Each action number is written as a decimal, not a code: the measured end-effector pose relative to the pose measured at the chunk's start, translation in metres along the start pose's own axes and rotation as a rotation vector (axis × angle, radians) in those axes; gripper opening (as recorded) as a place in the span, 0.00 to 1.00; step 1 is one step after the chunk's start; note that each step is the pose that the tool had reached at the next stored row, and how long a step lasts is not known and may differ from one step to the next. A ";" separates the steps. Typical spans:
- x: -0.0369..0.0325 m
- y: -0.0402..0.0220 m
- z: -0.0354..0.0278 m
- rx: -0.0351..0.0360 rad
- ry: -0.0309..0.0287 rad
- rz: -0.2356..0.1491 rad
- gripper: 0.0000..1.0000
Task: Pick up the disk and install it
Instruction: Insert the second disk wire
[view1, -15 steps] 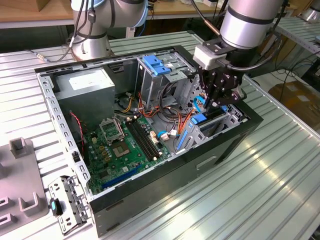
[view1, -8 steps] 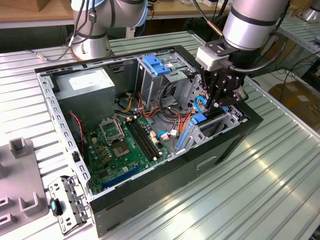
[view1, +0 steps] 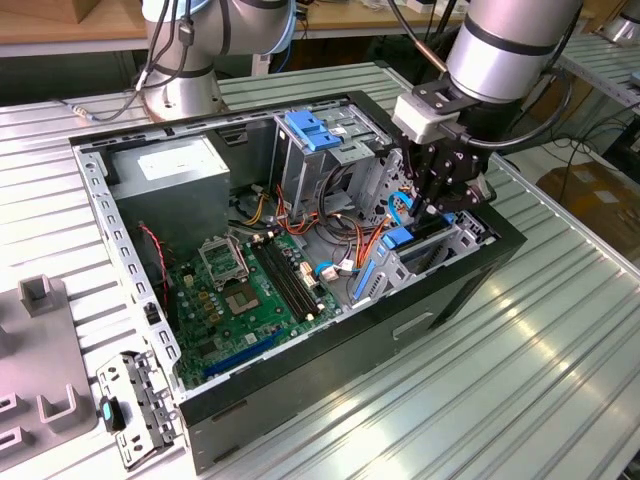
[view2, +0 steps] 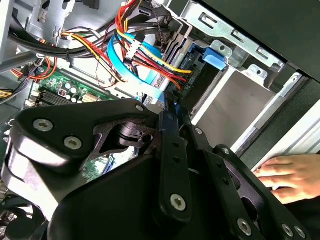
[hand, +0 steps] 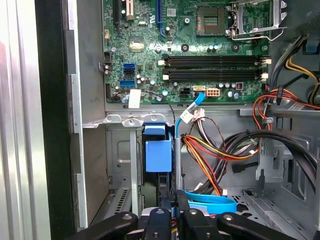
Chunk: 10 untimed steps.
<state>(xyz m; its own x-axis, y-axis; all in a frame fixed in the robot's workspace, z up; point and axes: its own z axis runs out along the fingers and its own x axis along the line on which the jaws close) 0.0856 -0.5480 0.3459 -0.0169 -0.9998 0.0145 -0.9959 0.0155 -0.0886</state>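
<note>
Cables (view2: 150, 55) crowd the bay at right of the exterior frame, where your tool (view1: 440, 205), pinched on the disk (hand: 159, 156), could snag them; a hand (view2: 287, 175) rests nearby.

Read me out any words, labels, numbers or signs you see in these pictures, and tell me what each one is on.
No text here can be quoted; every bit of print is illegible.
White sticker on the grey box: too small to read.
Paper tag at the motherboard edge: blurred.
Cable tag on the blue cable: blurred.
Motherboard markings: too small to read.
</note>
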 end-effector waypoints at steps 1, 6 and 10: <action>0.0000 0.0000 0.0000 0.0000 0.0000 0.000 0.16; 0.0004 0.0000 0.0000 0.0000 -0.0002 0.000 0.16; 0.0006 -0.0001 -0.0012 0.0000 0.0000 0.000 0.16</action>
<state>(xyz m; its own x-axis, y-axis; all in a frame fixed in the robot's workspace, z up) 0.0856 -0.5486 0.3472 -0.0168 -0.9998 0.0145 -0.9959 0.0155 -0.0887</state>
